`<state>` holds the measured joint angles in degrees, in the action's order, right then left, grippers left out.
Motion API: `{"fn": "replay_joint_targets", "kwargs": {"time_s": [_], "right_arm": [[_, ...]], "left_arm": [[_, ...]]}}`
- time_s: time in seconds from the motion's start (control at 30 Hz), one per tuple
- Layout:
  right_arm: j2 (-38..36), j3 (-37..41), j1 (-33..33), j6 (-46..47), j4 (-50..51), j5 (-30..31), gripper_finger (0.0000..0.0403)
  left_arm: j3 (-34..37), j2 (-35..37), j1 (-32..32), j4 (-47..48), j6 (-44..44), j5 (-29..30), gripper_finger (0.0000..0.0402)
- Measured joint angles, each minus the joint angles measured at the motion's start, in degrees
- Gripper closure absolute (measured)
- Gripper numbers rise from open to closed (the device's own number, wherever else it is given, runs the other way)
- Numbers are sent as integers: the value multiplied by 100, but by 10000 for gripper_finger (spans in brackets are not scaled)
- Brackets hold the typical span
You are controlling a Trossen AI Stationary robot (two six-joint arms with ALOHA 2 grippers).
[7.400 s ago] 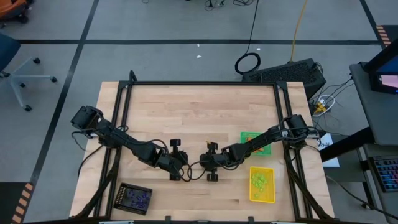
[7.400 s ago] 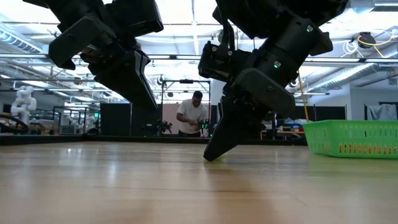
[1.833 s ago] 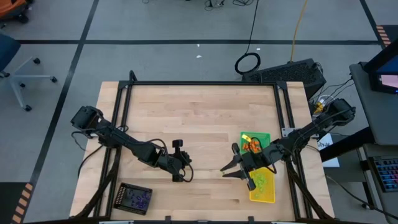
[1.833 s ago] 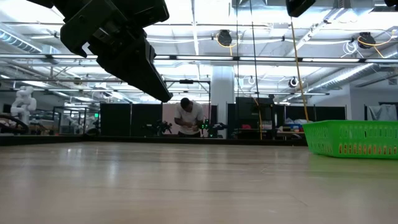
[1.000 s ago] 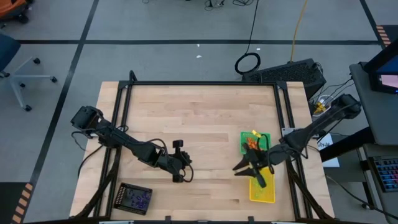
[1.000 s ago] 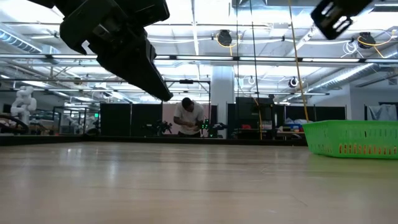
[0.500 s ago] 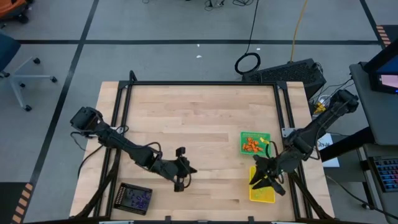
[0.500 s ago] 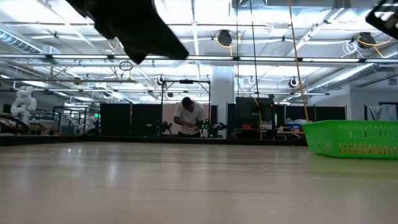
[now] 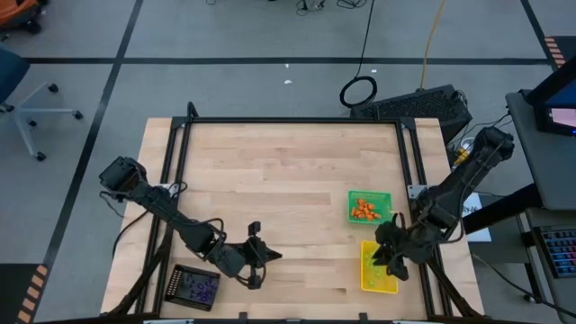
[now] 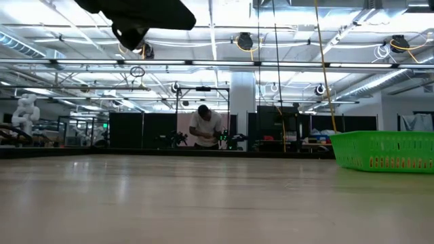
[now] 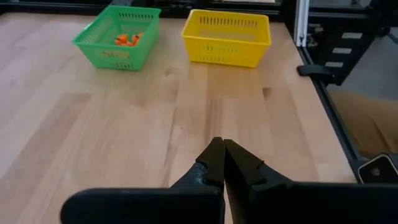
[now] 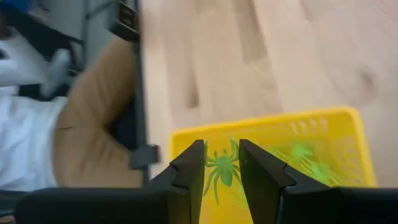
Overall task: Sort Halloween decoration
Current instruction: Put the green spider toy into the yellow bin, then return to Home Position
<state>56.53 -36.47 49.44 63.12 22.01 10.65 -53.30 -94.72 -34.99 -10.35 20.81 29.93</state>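
— What's the right claw (image 12: 222, 163) got?
— Narrowly parted on one green spider (image 12: 221, 170), over the yellow tray (image 9: 379, 277) at the table's front right corner.
— Left claw (image 11: 219, 151)?
— Pinched shut, empty.

bright, even overhead light is flooding the scene. in the low view, ceiling strip lights (image 10: 285, 42) are glaring white and reflecting softly off the table (image 10: 203, 196), whose nearest part is blurring. the right wrist view is smearing with motion blur. in the left wrist view, the fingers (image 11: 214, 165) are casting only faint shadows.
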Motion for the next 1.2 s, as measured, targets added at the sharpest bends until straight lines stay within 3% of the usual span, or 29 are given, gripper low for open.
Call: {"fn": "replay_joint_targets", "kwargs": {"time_s": [0.3,0.57,0.7,0.97,1.2], "right_arm": [[622,0,95,519,489,-41,319],[1205,-266,104,368,528,-185,312],[1439,-465,136,364,937,-189,279],[1502,-918,132,68,1610,-145,171],[1497,-1677,204,-1633,1989,1363,152]], "left_arm": [[0,0,-15,0,141,198,398],[0,0,36,12,76,213,398],[0,0,103,13,-37,261,398],[0,1,261,11,-30,331,398],[0,0,457,-47,-517,193,398]]}}
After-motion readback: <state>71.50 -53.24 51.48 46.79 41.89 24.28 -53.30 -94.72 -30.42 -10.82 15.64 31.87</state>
